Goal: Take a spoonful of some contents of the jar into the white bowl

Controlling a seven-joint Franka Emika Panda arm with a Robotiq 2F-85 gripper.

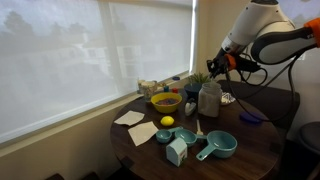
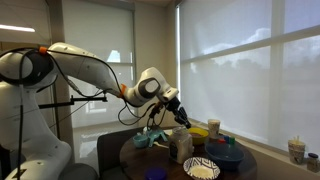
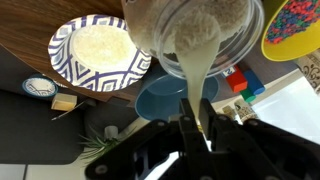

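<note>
A clear jar (image 3: 195, 30) of pale grainy contents stands right under my gripper (image 3: 198, 122). It also shows in both exterior views (image 1: 209, 98) (image 2: 182, 146). My gripper is shut on the handle of a pale spoon (image 3: 197, 80), which reaches down into the jar's open mouth. The spoon's bowl end is hidden in the contents. In the exterior views my gripper (image 1: 218, 63) (image 2: 181, 116) hangs just above the jar. The white bowl with a blue patterned rim (image 3: 95, 50) (image 2: 201, 168) sits beside the jar and holds some pale contents.
A blue dish (image 3: 160, 100) lies next to the jar. A yellow bowl (image 1: 165, 101), a lemon (image 1: 167, 122), teal measuring cups (image 1: 216, 146) and napkins (image 1: 130, 118) share the round table. A bowl of colourful pieces (image 3: 295, 30) and toy blocks (image 3: 238, 80) are near.
</note>
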